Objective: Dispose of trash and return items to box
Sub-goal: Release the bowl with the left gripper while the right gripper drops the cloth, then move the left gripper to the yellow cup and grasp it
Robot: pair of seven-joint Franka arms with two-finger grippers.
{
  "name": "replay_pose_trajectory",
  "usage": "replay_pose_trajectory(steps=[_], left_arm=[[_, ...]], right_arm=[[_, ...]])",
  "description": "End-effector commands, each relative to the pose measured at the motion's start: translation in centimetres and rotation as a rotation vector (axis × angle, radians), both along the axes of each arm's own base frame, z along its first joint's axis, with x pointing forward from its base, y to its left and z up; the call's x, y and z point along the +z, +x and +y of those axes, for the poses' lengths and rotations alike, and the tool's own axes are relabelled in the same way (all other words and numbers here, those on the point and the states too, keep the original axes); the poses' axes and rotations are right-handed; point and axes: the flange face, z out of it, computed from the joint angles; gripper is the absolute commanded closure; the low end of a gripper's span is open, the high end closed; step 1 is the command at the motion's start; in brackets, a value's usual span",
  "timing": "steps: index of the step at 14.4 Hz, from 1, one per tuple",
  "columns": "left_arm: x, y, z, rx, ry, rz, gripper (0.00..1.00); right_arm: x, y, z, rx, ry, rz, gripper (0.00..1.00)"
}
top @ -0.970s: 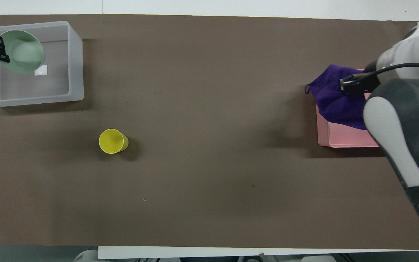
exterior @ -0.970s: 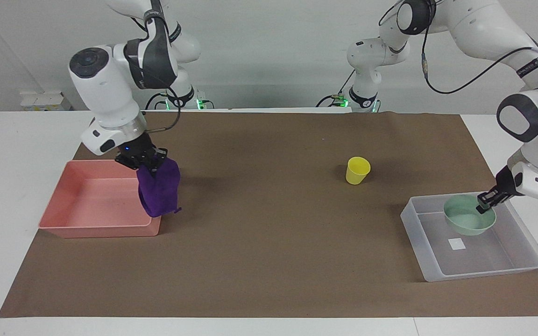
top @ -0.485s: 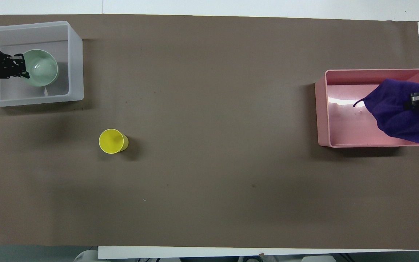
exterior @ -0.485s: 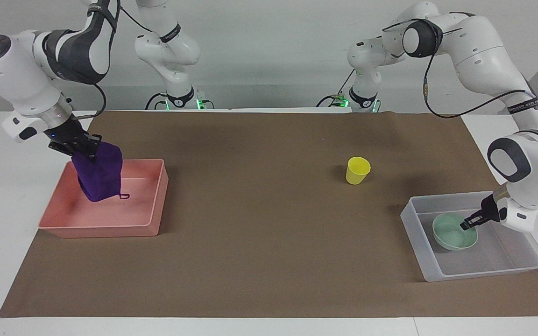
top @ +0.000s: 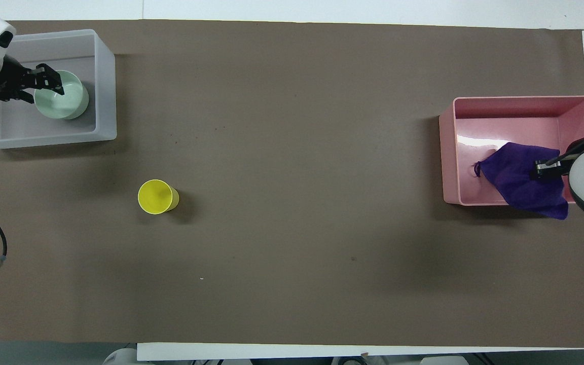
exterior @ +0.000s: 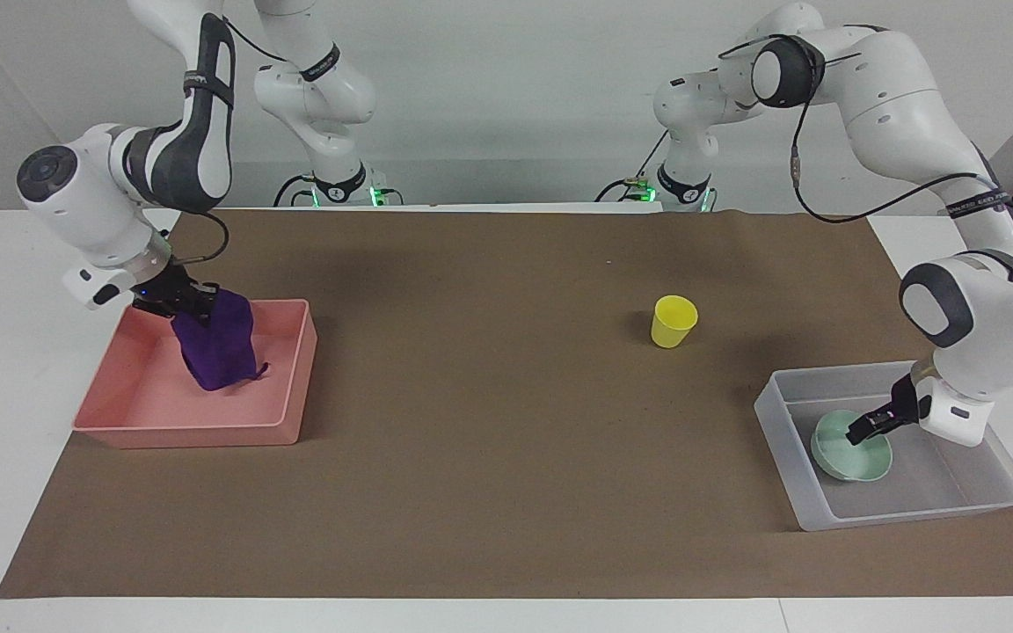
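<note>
Lower than half a second ago, my right gripper (exterior: 193, 308) is clamped on the purple rag (exterior: 218, 350), whose bottom now reaches down inside the pink bin (exterior: 185, 428). My left gripper (exterior: 863, 431) has sunk with the mint bowl (exterior: 849, 450) into the clear box (exterior: 783, 440); its fingers sit at the bowl's rim, and they are opening to let it go. On the brown mat (exterior: 489, 440) the yellow cup (exterior: 673, 322) stands upright, nearer my bases than the box.

The brown-covered table (exterior: 489, 492) lies bare between the pink bin (exterior: 120, 428) and the clear box (exterior: 777, 440), except for the yellow cup (exterior: 673, 321) standing upright nearer the box; the bowl (exterior: 849, 448) sits midway along one end of that box
</note>
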Motion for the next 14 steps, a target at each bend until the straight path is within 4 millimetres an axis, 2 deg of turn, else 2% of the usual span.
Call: replay_pose_trajectory(steps=[1, 2, 3, 4, 5, 8, 10, 12, 14], left_arm=[[9.7, -4.6, -2.5, -0.039, 0.028, 0.015, 0.00], [11.5, -6.8, -4.5, -0.064, 0.029, 0.050, 0.00], [11.8, -9.3, -6.5, -0.070, 0.030, 0.088, 0.00], [10.8, -12.4, -8.8, -0.061, 0.033, 0.122, 0.00], [8.7, -15.5, -11.4, -0.059, 0.043, 0.163, 0.00], [3.4, -21.8, -14.4, -0.039, 0.049, 0.146, 0.00], [1.4, -23.9, -14.2, -0.038, 0.038, 0.120, 0.00], [-0.5, -25.6, -15.2, -0.051, 0.026, 0.136, 0.00], [-2.1, -26.1, -15.6, -0.029, 0.022, 0.115, 0.00]], right_arm=[[1.3, 0.2, 0.0, 0.025, -0.011, -0.020, 0.21], [1.6, 0.6, 0.0, 0.027, -0.011, -0.020, 0.11], [2.7, 0.7, 0.1, 0.030, -0.009, -0.015, 0.03], [4.2, 0.7, 0.4, 0.030, -0.004, -0.006, 0.01], [5.5, 0.8, 0.8, 0.035, -0.001, 0.006, 0.01], [9.8, 0.9, 3.6, 0.031, -0.004, 0.011, 0.01], [12.2, 0.8, 5.4, 0.025, -0.004, 0.040, 0.01], [14.8, 0.7, 7.4, 0.009, -0.008, 0.065, 0.01], [16.7, 0.5, 8.8, -0.010, -0.014, 0.083, 0.01]])
